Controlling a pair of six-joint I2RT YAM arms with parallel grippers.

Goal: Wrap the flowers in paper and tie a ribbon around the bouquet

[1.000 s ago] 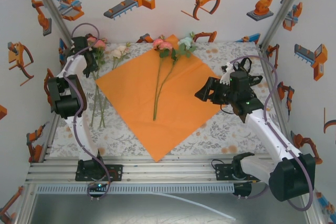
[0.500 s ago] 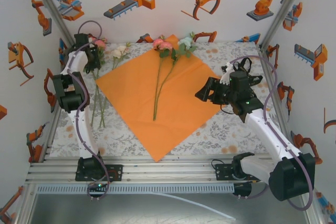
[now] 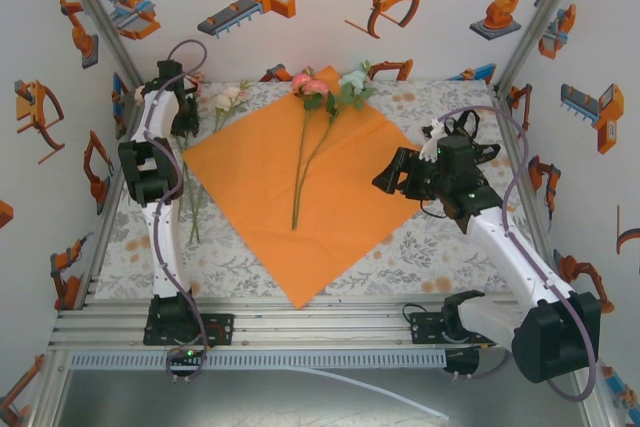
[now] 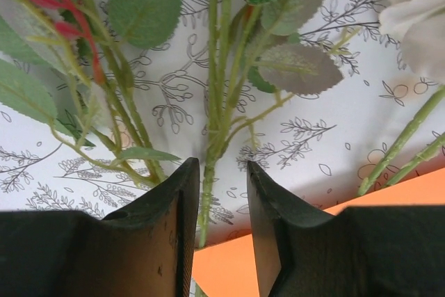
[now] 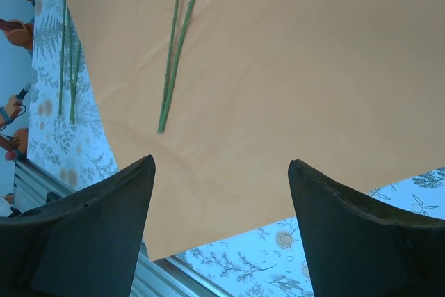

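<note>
Stems of flowers [image 4: 208, 123] pass between left gripper's [image 4: 222, 172] narrowly parted jaws at lower centre; right gripper [image 5: 221, 172] gapes over paper [image 5: 278, 67].

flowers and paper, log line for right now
left gripper: open astride flower stem | right gripper: open above paper | two flowers on paper | wrap: not started

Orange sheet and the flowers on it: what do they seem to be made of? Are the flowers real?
The sheet looks like thin matt paper: flat, even orange, straight edges, no gloss. The flowers look artificial, probably fabric and plastic: close up, the leaves have an even, cloth-like matt face and the stems are smooth, uniform green. Looks alone cannot settle it.
</note>
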